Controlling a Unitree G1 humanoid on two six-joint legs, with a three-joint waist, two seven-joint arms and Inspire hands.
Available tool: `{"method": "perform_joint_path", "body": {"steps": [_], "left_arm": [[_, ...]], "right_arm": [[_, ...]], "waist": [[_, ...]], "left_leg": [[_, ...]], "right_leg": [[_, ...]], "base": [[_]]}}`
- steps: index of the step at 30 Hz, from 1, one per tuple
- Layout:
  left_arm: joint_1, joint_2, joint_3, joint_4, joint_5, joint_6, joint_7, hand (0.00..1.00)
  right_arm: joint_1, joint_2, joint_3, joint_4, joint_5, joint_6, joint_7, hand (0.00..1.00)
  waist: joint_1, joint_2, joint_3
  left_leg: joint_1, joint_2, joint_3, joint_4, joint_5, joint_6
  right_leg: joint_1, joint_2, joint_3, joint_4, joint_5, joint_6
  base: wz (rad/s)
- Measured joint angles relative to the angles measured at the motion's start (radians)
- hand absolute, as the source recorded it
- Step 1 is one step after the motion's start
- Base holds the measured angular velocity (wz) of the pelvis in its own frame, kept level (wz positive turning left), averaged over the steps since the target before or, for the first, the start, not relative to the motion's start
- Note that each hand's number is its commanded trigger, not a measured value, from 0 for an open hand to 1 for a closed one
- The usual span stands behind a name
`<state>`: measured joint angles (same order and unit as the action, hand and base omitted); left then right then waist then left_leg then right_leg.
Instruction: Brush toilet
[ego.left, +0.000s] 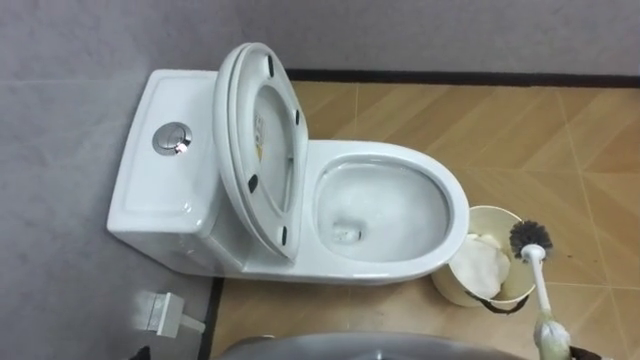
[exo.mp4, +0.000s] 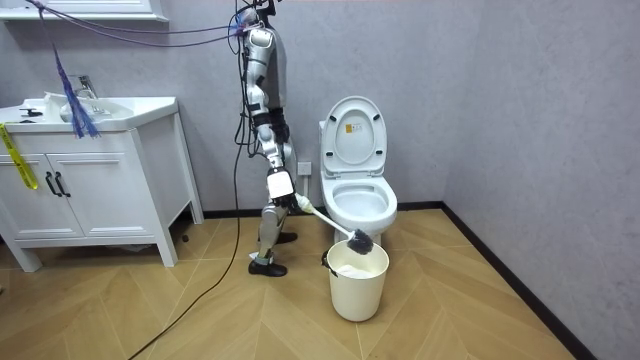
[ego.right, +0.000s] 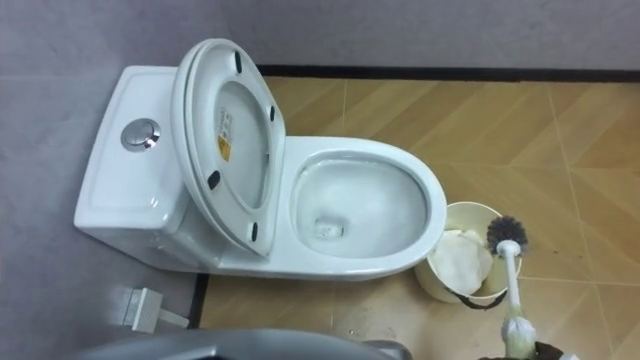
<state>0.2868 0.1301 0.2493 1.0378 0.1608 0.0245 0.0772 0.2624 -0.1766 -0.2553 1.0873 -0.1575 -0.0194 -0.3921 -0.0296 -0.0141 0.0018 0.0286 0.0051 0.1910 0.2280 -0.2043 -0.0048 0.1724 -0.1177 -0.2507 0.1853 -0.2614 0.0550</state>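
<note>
Low on the left, by the grey wall, sits a small white fitting (ego.left: 160, 312). Next comes the toilet's cistern (ego.left: 150, 190) with a round chrome flush button (ego.left: 172, 138) on top. The seat and lid (ego.left: 240, 140) stand raised against it, and the lid's underside bears a sticker (ego.left: 260, 132) with a yellow patch; its print is too small to read. The bowl (ego.left: 390, 150) lies open, with a little water at the bottom.

Just right of the bowl stands a cream bucket (ego.left: 497, 210) with something white and crumpled (ego.left: 485, 265) inside. The toilet brush (ego.left: 540, 285) is over the bucket's right side, not in the bowl. Its dark bristle head (ego.left: 528, 237) is at the rim, and whether it touches I cannot tell. Its white handle runs down to a pale green grip at the lower right edge.

The room view adds what the eye views leave out. On its left is a white washbasin cabinet (exo.mp4: 95, 185) with a tap. The robot stands upright beside the toilet, between the cabinet and the bowl. Its right hand (exo.mp4: 283, 190), lowered at thigh height, is clamped round the brush's grip, so the handle slopes down toward the bucket. The sticker shows here too — still not legible.
</note>
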Motion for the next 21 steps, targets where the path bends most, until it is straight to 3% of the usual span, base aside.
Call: {"method": "perform_joint_path", "body": {"steps": [8, 21], "left_arm": [[-0.011, 0.0, -0.01, 0.0, 0.031, 0.0, 0.0, 0.0], [-0.007, -0.004, -0.037, -0.002, 0.118, 0.045, 0.001, 0.0]], "right_arm": [[-0.007, 0.016, 0.032, 0.014, -0.001, 0.001, 0.0, 0.0], [-0.038, 0.019, 0.069, 0.118, -0.008, 0.06, 0.103, 0.0]], "waist": [[-0.001, -0.001, -0.0002], [0.004, -0.004, -0.001]], "left_leg": [[-0.001, 0.0, -0.002, 0.001, 0.0, 0.0], [0.003, 0.001, -0.004, 0.003, 0.0, 0.0]], "right_leg": [[0.001, 0.0, -0.003, 0.0, 0.0, 0.0], [0.004, 0.001, -0.004, 0.0, 0.0, 0.0]], "base": [[0.0], [0.0]]}}
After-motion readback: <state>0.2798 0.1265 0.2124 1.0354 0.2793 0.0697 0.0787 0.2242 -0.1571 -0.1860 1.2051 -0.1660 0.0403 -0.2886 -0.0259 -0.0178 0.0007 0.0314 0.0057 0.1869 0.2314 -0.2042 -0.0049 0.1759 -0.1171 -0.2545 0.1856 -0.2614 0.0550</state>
